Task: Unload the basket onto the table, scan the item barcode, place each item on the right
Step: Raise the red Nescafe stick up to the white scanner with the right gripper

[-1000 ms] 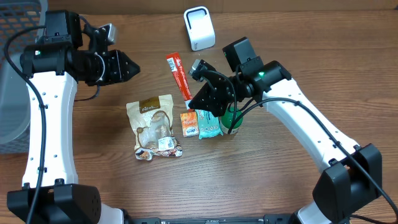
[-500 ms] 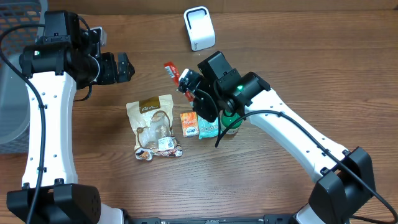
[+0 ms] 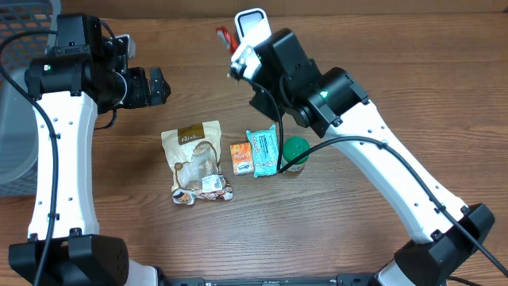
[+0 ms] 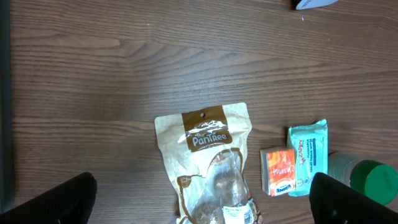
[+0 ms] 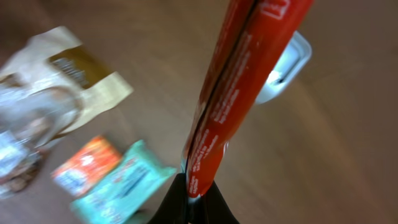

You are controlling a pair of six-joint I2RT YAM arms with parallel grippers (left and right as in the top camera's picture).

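Note:
A long red stick packet (image 5: 239,81) stands up from my right gripper (image 5: 198,196), whose jaws are shut on its lower end. From overhead, only the packet's red tip (image 3: 225,35) shows, just left of the white scanner (image 3: 252,22) at the table's far edge. The right gripper (image 3: 238,57) is mostly under its own arm. The right wrist view has the scanner (image 5: 287,65) right behind the packet. My left gripper (image 3: 159,86) hovers open at the left with nothing in it; its fingers (image 4: 56,202) frame a tan snack bag (image 4: 208,155).
On the table's middle lie the tan bag (image 3: 197,159), a small orange packet (image 3: 241,157), a teal wipes pack (image 3: 265,151) and a green-lidded bottle (image 3: 296,152). A grey basket (image 3: 16,119) stands at the left edge.
My right gripper lifted the red packet higher and carried it back to beside the scanner. My left gripper opened wide.

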